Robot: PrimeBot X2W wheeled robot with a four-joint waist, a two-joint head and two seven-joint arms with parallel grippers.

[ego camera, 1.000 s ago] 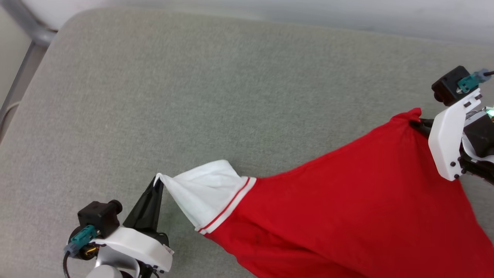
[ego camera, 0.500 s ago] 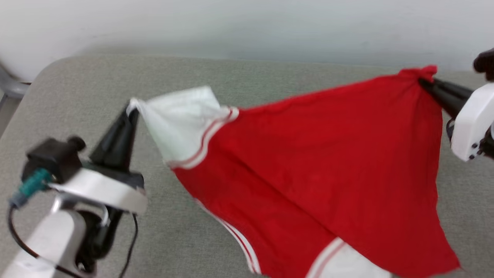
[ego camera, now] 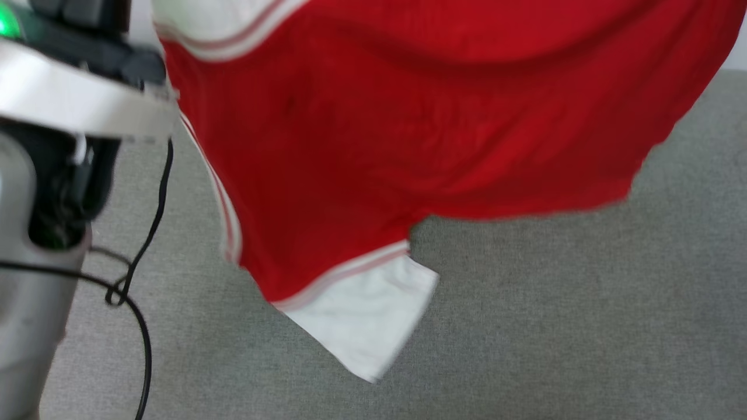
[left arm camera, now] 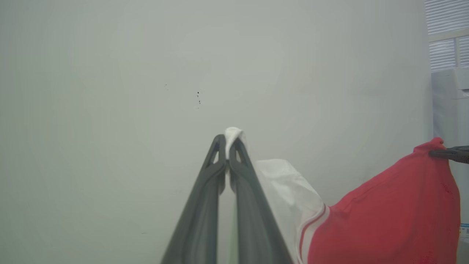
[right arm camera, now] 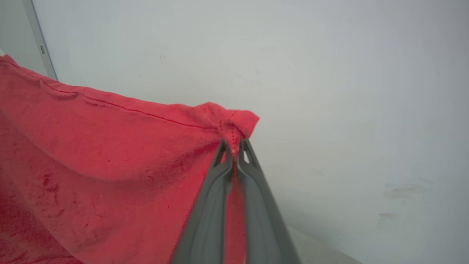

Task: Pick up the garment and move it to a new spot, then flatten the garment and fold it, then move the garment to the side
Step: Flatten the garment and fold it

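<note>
— Where is the garment [ego camera: 373, 146]?
— Up in the air, over the grey cushion [ego camera: 583, 326]. We see its red side. One white sleeve [ego camera: 367, 315] dangles at the bottom. I cannot tell if it touches the cushion.
— Who holds it?
— The left gripper [left arm camera: 229, 141] has its fingers pressed tight on the tip of the other white sleeve. The right gripper [right arm camera: 234, 146] pinches a red corner.
— What else is there?
— A plain pale wall [left arm camera: 110, 91] is behind. A black cable [ego camera: 149, 233] loops beside the left arm [ego camera: 35, 315].
</note>
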